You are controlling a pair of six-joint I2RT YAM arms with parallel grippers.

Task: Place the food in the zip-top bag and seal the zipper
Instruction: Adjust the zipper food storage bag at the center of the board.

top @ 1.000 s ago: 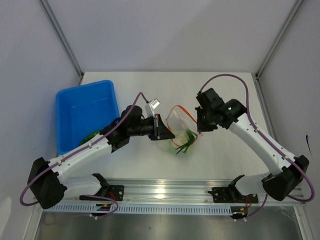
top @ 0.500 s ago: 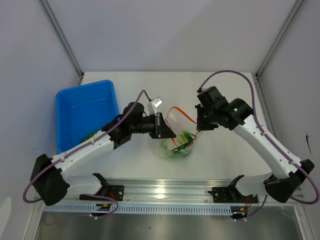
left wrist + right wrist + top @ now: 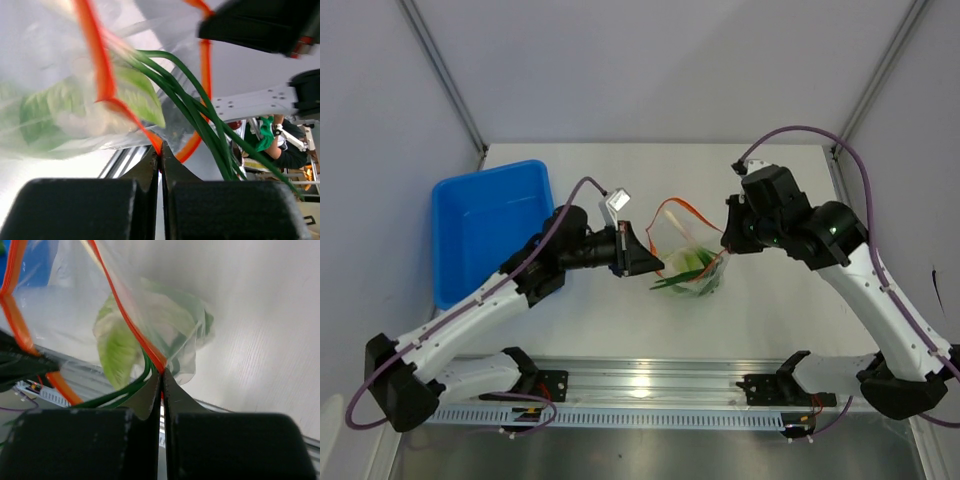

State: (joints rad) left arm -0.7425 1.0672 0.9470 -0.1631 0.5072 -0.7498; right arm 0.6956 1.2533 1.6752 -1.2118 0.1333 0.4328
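Top external view, against the frame a second back: zip-top bag [image 3: 698, 272] sits further right and is off the counter [image 3: 790, 320], where it was slumped low before. Both arms have come up. The right arm's elbow is lower in the frame, and the left arm reaches out longer from beside the blue bin [image 3: 485, 220]. Bag belly looks fuller and rounder, with the food bunched at the bottom.

Position: bag hangs in the middle of the frame, slung between the two tools.

Left tool [image 3: 658, 266]: jaws pinched flat on the zipper [image 3: 672, 208] at the bag's left end; the left wrist view shows the orange strip running straight into the closed tips.

Right tool [image 3: 726, 250]: jaws likewise clamped tight on the orange strip at the right end, confirmed in the right wrist view.

Orientation: mouth faces up and toward the top of the frame, the strip bowed into an open loop, unsealed. Bag's long axis runs left to right between the tools.

Contents: pale green leafy pieces [image 3: 692, 260] low in the bag. Thin green stalks [image 3: 668, 284] lie on a slant, lower left to upper right, their ends reaching past the bag's lower-left edge.
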